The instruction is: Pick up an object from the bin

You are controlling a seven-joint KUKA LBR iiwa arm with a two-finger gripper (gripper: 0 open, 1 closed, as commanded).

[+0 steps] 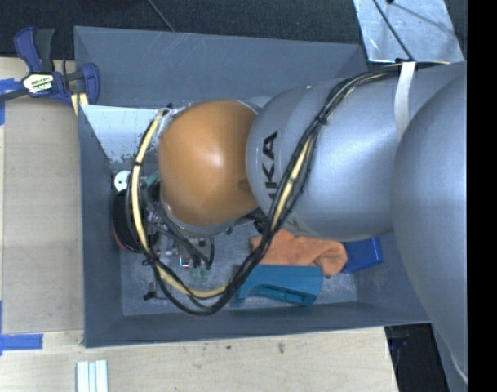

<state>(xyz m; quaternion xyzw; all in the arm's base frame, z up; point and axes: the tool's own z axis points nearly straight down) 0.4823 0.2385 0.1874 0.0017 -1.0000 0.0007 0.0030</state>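
Silver arm (354, 162) and orange wrist cover (203, 162), low over the bin's (215, 55) left half.
I can't tell how the gripper (180, 256) is set. Closest: a dark round thing (122, 219) against the left wall, a teal plastic piece (281, 284) by the front wall. Teal looks stiff and slick; I'd grip across its narrow body.

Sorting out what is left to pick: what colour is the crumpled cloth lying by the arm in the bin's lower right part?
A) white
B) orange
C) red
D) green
B: the cloth is orange. It lies next to the teal plastic piece, with a blue block on its right.
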